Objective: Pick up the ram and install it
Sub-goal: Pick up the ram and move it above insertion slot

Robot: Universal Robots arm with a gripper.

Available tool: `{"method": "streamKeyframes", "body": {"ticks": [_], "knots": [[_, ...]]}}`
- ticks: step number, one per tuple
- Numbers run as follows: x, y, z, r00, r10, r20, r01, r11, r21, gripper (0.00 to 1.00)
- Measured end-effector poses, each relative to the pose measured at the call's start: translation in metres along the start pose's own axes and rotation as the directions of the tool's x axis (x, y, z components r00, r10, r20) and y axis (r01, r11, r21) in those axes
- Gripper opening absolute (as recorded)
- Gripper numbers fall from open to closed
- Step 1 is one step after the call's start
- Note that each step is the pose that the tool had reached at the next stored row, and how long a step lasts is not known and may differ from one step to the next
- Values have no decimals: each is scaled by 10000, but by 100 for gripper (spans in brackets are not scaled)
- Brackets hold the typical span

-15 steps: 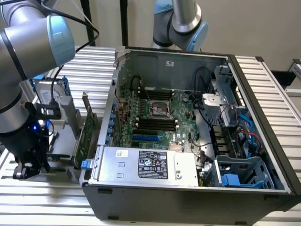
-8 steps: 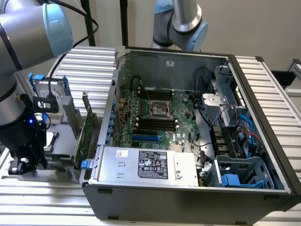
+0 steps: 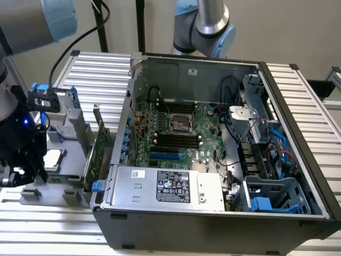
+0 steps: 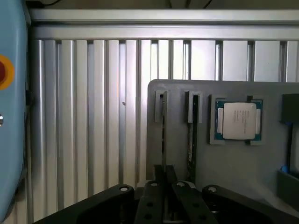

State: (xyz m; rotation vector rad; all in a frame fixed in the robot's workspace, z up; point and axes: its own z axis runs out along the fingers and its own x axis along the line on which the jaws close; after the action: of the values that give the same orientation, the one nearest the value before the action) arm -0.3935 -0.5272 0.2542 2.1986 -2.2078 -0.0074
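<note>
The ram (image 4: 164,135) is above the grey tray (image 4: 224,163), uninstalled; the end effector (image 4: 165,173) grips it.

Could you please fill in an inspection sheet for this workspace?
Surface: ribbed metal table, bearing a grey tray and an open computer case.
Job's things: thin ram stick gripped above its tray slot, not installed.
Clutter: silver processor chip in the tray; green expansion card standing beside the case.
Pincer: at the ram stick.
Cables: black cable looping beside the arm; loose wires inside the case.
Surroundings: red button with yellow ring on a blue housing; no person seen.
</note>
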Motion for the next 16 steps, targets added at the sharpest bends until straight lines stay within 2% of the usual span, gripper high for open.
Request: {"method": "streamKeyframes", "body": {"ticks": [4, 7, 16], "knots": [[-3, -7, -185, 10000, 0, -4, 0, 10000, -1, 0], [-4, -42, -321, 10000, -1, -4, 1, 10000, -1, 0], [-13, -267, -733, 10000, -3, -3, 3, 10000, 0, 0]]}}
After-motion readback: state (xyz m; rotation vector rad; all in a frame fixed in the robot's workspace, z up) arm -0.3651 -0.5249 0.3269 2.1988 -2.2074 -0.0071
